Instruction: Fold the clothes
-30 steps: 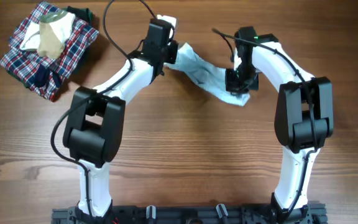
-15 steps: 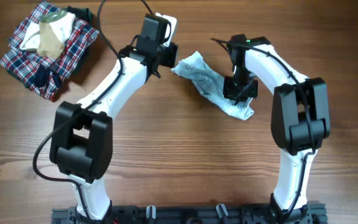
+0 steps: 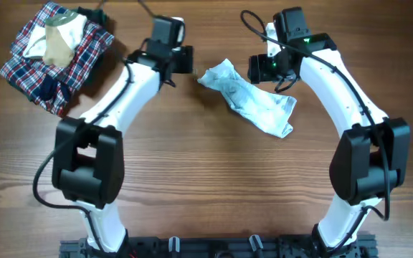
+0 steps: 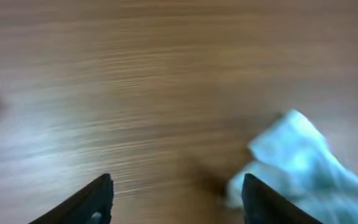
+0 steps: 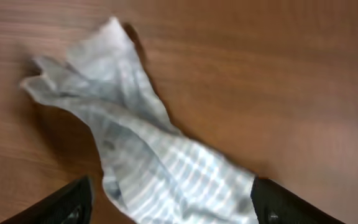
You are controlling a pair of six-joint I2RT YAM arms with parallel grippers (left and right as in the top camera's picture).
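Left gripper [image 4: 178,186] and right gripper [image 5: 171,186] gape empty above the table [image 3: 206,186]; the clothes [image 3: 253,104] lie crumpled between them, loose, probably so I can choose better corners.

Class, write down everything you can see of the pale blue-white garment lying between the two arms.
The garment is small, made of thin, crinkly, pale blue-white fabric with fine stripes. It lies crumpled and twisted, not folded, in a slanted strip on the wooden table. One pointed end lies toward the left arm and the broader end toward the right. It rests on the table alone: the left gripper and the right gripper are both open, neither gripping it.
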